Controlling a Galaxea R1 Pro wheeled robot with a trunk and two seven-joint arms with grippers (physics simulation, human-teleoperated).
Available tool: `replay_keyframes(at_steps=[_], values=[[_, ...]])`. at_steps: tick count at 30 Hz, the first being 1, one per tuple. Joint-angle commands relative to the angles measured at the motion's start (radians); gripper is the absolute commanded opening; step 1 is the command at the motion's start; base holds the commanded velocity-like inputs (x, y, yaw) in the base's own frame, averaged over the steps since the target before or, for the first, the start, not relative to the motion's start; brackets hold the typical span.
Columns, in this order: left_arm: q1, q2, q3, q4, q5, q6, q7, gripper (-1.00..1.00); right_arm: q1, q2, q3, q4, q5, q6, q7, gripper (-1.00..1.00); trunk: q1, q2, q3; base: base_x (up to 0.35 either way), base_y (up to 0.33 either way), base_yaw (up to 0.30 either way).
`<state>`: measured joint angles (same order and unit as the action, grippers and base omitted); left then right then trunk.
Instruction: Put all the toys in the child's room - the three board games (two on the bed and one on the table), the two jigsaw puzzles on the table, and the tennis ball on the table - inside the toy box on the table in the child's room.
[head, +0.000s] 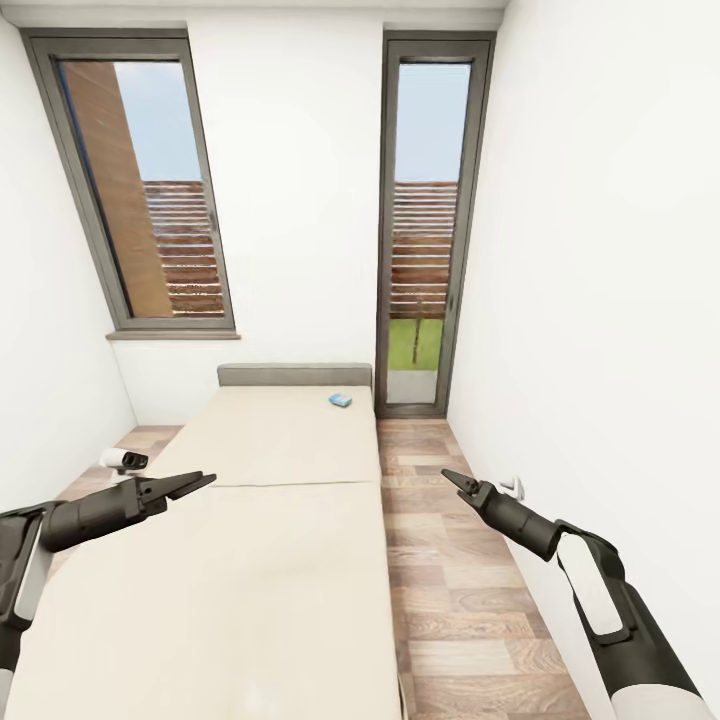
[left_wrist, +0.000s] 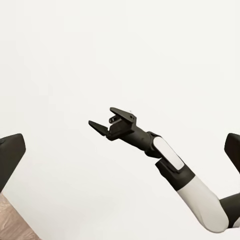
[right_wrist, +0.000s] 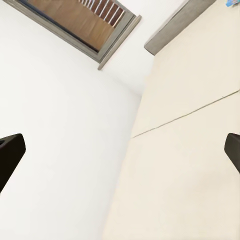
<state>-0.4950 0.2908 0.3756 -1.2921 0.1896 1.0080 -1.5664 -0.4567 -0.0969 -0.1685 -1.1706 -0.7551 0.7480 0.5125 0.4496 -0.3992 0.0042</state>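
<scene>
Head view: cream bed (head: 270, 540) runs down the middle, seam across it, grey headboard (head: 295, 375) at the far end against the white wall. One small blue board game (head: 340, 400) lies flat on the far panel near the headboard, toward the right edge. Left end effector (head: 185, 485) hangs over the bed's left side near the seam, fingers parted, nothing in them. Right end effector (head: 457, 481) is over the wood-plank floor (head: 470, 600) right of the bed; here the fingers look close together, holding nothing. Small white object with a dark end (head: 124, 459) by the left end effector is the camera on that wrist. Two tall windows (head: 150, 190) in the far wall.

Left wrist view: looks across at the right end effector (left_wrist: 102, 120) against white wall; fingers clearly spread, empty. Own fingertips (left_wrist: 10, 160) at both frame edges, wide apart.

Right wrist view: bed surface with seam (right_wrist: 185, 115), headboard, window frame. Blue board game just visible at the frame edge (right_wrist: 232, 2). Own fingertips (right_wrist: 7, 157) wide apart, empty.
</scene>
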Motion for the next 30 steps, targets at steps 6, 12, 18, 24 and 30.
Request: replay_keyframes(at_steps=[6,12,18,24,30], values=[[0.0,-0.001,0.0,0.0,-0.001,0.011,-0.003,1.0,0.0,0.0,-0.002,0.0,-0.002,0.007,0.001,1.0,0.0,-0.001,0.0,0.006,-0.006,0.0],[0.0,0.0,0.0,0.0,-0.001,0.01,-0.003,1.0,0.0,0.0,-0.002,-0.001,-0.001,0.007,0.001,1.0,0.0,-0.001,0.0,-0.1,-0.009,0.0],[0.0,-0.001,-0.001,0.0,-0.001,0.009,-0.003,1.0,0.0,0.0,0.0,0.0,0.0,0.002,-0.003,1.0,0.0,-0.001,0.0,-0.025,-0.011,0.058],[0.0,-0.001,0.0,0.002,-0.001,0.009,0.0,1.0,0.0,0.0,0.003,0.015,0.046,-0.005,-0.01,1.0,0.0,-0.001,0.0,-0.002,-0.001,0.164],[0.0,-0.001,-0.002,0.003,-0.002,0.009,0.092,1.0,0.001,0.015,0.006,0.019,0.25,-0.003,-0.078,1.0,0.0,-0.001,0.0,0.0,0.0,0.03]])
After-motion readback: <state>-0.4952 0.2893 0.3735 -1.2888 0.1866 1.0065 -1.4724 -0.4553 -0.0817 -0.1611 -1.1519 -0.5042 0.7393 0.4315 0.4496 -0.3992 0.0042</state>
